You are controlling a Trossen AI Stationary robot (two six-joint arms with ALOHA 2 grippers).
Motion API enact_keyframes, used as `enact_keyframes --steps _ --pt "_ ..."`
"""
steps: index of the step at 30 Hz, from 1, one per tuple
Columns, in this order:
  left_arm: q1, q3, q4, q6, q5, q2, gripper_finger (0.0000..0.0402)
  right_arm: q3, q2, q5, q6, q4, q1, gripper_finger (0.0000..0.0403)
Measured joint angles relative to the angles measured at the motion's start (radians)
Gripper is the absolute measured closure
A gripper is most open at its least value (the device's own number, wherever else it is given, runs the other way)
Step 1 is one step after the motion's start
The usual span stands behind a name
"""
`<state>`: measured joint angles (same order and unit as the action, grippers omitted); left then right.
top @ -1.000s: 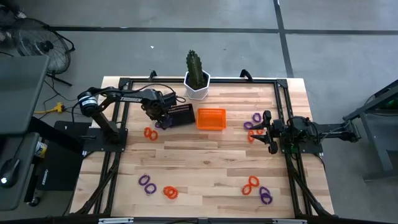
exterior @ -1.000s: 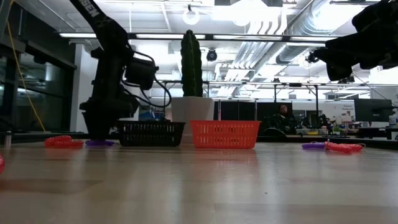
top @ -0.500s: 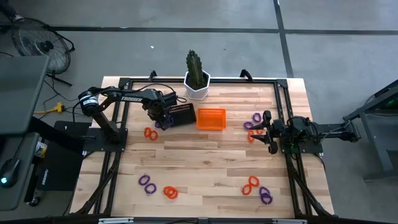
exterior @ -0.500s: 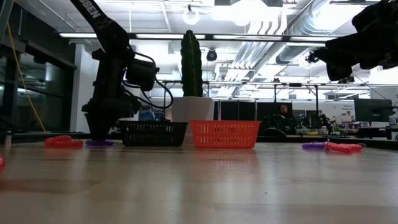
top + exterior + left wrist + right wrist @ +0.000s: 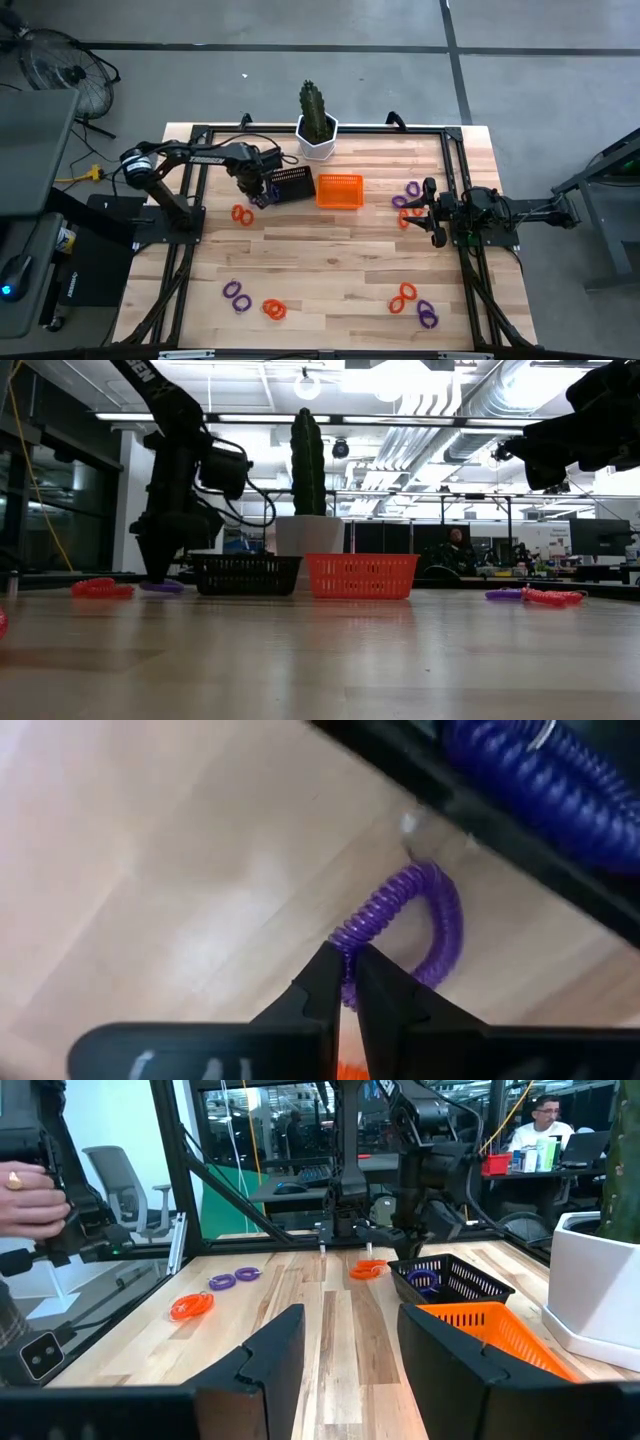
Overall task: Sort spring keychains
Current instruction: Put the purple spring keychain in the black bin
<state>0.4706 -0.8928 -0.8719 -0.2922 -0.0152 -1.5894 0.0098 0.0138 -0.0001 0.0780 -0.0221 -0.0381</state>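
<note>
Purple coiled plastic, the spring keychain (image 5: 415, 925) lay on the desk (image 5: 330, 260) just left of the black mesh basket (image 5: 291, 184); the left hand (image 5: 341, 982) had pinched shut across one strand. It looked light and springy, likely to stretch.

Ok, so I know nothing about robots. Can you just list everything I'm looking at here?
spring keychains: about fifteen, purple and orange, scattered in small groups on the table
purple keychain: one, beside the black basket, pinched by the left gripper
black mesh basket: one, rear centre, a purple coil inside
orange mesh basket: one, beside the black one
cactus: one, green in a white pot, rear edge
table: one, light wood
fan: one, dark, on the floor
people: at least two, one seated far behind, one close by with a hand in view
left gripper: shut on the purple keychain
right gripper: open, at the table's right side
</note>
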Motion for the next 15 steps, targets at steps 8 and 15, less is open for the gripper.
enact_keyframes --steps 8,15 --pt "0.001 -0.001 -0.023 -0.025 -0.006 0.146 0.0389 0.0 0.0 0.0 0.0 0.0 0.0 0.0246" --pt "0.001 -0.053 -0.032 -0.054 -0.006 0.235 0.0389 0.0 0.0 0.0 0.0 0.0 0.0 0.0246"
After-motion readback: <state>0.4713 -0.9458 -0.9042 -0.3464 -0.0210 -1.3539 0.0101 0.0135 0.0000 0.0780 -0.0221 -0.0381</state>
